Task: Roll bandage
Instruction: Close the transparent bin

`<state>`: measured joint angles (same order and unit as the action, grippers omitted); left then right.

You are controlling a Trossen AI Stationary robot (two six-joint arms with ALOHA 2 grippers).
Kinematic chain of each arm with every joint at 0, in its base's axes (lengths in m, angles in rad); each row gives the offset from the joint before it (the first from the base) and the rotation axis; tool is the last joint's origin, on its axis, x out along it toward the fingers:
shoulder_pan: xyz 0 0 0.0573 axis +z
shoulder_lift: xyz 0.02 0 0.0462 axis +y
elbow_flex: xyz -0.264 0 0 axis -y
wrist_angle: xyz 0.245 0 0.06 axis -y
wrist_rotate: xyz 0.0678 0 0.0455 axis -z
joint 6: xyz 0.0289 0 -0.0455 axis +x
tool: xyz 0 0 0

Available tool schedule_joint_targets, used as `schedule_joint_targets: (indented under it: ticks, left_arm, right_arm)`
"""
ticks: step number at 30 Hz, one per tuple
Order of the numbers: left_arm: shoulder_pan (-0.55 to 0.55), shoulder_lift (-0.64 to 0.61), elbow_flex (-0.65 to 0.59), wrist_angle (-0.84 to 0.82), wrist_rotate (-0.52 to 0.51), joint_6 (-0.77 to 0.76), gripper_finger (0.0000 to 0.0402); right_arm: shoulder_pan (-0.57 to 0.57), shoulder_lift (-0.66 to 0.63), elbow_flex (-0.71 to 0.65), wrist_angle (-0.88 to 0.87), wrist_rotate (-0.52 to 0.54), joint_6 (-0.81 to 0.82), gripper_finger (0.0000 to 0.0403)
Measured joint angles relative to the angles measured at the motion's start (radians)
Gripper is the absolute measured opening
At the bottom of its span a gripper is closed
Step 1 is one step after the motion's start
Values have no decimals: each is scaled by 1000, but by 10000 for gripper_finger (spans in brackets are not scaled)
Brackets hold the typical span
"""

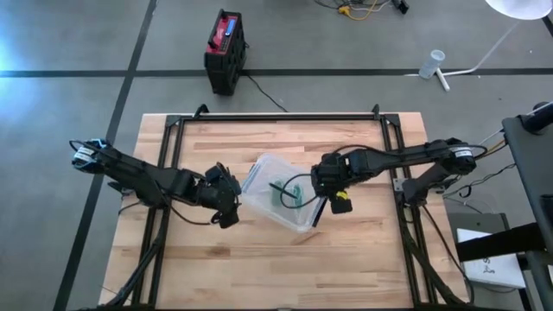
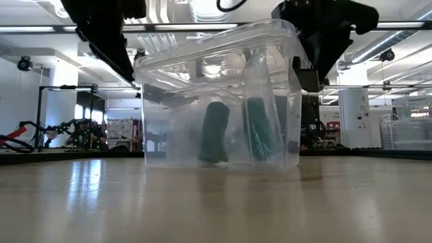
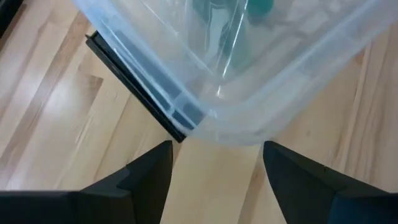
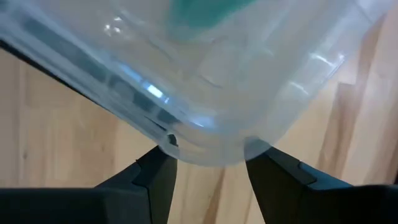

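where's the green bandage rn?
The green bandage is inside the clear plastic container at the table's middle in the high view, between the left gripper and right gripper.

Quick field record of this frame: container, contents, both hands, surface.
container: clear plastic bin, mid-table
contents: green bandage inside the bin
left hand: at the bin's left edge, fingers open, rim corner just ahead of the gap
right hand: at the bin's right edge, fingers either side of the rim
surface: wooden table
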<state>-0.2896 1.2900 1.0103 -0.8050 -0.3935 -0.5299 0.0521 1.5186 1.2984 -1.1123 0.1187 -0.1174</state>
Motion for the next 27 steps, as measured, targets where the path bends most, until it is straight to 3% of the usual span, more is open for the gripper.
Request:
schedule_joint_targets:
  ticks: [9,22,27]
  left_arm:
    - [22,-1,0,-37,-38,50,227]
    - [56,-3,3,-70,-44,77,215]
    - [56,-3,2,-87,-25,70,220]
  right_arm:
    - [53,2,23,72,-162,28,179]
    - [44,0,58,6,-88,83,179]
    - [60,-12,71,-36,-86,318,179]
